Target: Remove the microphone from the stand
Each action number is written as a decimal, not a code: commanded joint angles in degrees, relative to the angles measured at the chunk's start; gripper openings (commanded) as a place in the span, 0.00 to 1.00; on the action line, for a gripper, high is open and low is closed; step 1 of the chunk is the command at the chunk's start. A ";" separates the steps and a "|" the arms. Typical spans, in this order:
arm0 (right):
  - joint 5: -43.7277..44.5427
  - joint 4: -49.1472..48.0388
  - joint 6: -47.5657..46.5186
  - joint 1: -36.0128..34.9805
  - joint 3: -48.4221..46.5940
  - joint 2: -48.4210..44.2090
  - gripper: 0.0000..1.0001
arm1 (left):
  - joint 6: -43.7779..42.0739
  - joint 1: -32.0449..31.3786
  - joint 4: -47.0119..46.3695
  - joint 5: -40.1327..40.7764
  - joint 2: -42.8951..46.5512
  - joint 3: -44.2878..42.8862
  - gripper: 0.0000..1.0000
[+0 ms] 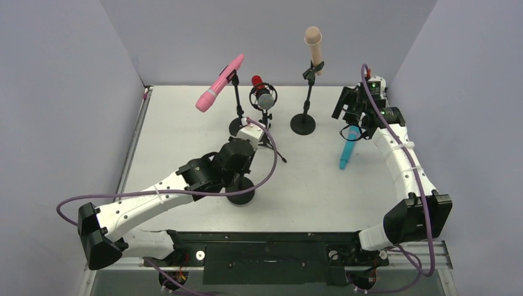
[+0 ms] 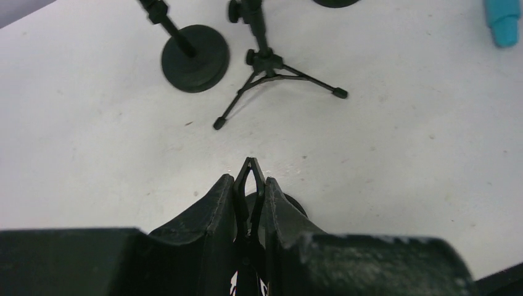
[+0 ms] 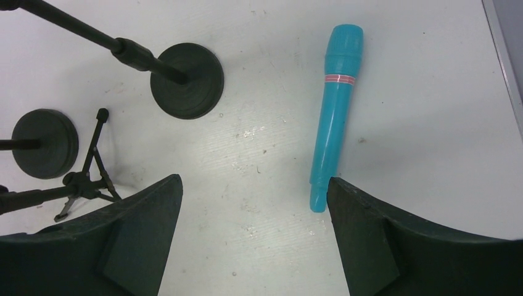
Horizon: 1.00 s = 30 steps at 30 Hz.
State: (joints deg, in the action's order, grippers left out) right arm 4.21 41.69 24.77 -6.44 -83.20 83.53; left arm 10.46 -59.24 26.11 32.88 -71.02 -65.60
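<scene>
A teal microphone (image 3: 336,117) lies flat on the white table (image 3: 259,246), to the right of the stands, also seen in the top view (image 1: 346,150). My right gripper (image 3: 254,182) hangs open above it, and the handle end lies beside the right fingertip. My left gripper (image 2: 250,182) is shut on the thin black clip (image 2: 250,168) of an empty stand. That stand's round base (image 1: 240,192) sits under my left wrist, which hides the fingers in the top view.
A pink microphone (image 1: 219,91) slants in a stand at the back left. A red and grey one (image 1: 264,95) sits on a small tripod (image 2: 271,68). A beige one (image 1: 314,44) stands upright in a stand with a round base (image 1: 303,124). Walls enclose the table.
</scene>
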 commanded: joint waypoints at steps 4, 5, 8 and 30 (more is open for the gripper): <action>0.58 -2.56 0.62 -2.12 1.61 -5.31 0.82 | 5.91 12.78 3.91 6.72 7.39 -1.10 0.00; 0.55 -2.51 0.71 -2.51 1.71 -5.90 0.82 | 5.96 14.21 3.52 6.66 7.90 -0.97 0.00; 0.73 -2.32 0.92 -3.93 2.10 -6.93 0.82 | 5.52 21.84 2.17 5.50 7.30 -1.21 0.00; 3.11 0.29 0.94 -10.61 2.94 -10.89 0.82 | 3.28 53.70 -11.03 -6.82 -12.95 -13.30 0.00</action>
State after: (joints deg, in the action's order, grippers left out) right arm 5.43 42.02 25.36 -16.19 -80.23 74.65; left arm 14.85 -7.25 21.82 27.20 -83.13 -74.15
